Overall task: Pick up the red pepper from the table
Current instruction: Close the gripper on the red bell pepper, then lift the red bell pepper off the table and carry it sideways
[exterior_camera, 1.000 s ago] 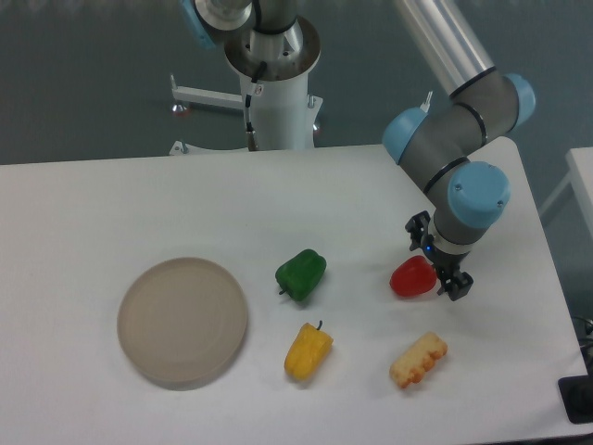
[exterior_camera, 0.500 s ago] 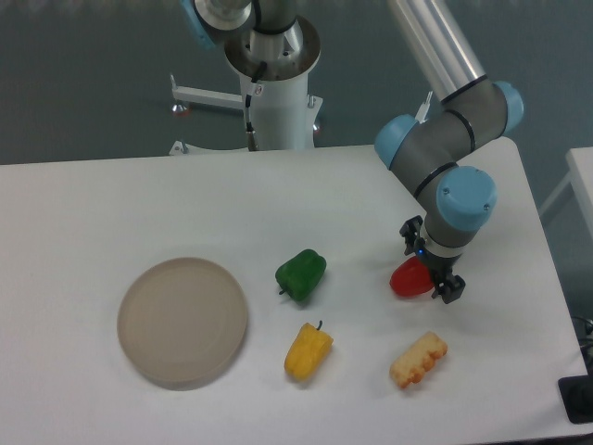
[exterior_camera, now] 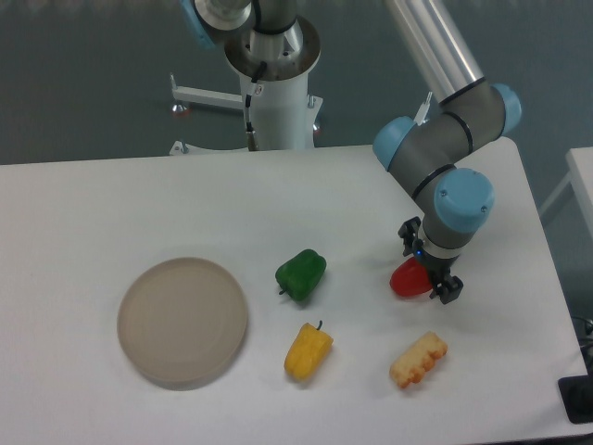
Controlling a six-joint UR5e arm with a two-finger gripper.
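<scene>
The red pepper (exterior_camera: 405, 279) lies on the white table (exterior_camera: 111, 213) at the right, glossy and rounded. My gripper (exterior_camera: 428, 262) hangs right over it, pointing down, and covers the pepper's right side. One black finger (exterior_camera: 406, 231) shows behind the pepper and the other finger (exterior_camera: 449, 291) in front of it on the right. The jaws stand apart, straddling the pepper, and I see no grip on it.
A green pepper (exterior_camera: 301, 273) lies left of the red one and a yellow pepper (exterior_camera: 308, 351) sits in front of that. A piece of yellow-orange toy food (exterior_camera: 419, 360) lies near the front right. A round beige plate (exterior_camera: 182, 322) is at the left. The robot's base column (exterior_camera: 276, 88) stands at the back.
The arm's wrist and gripper have shifted a little to the left and settled further over the red pepper. The finger spacing looks unchanged.
</scene>
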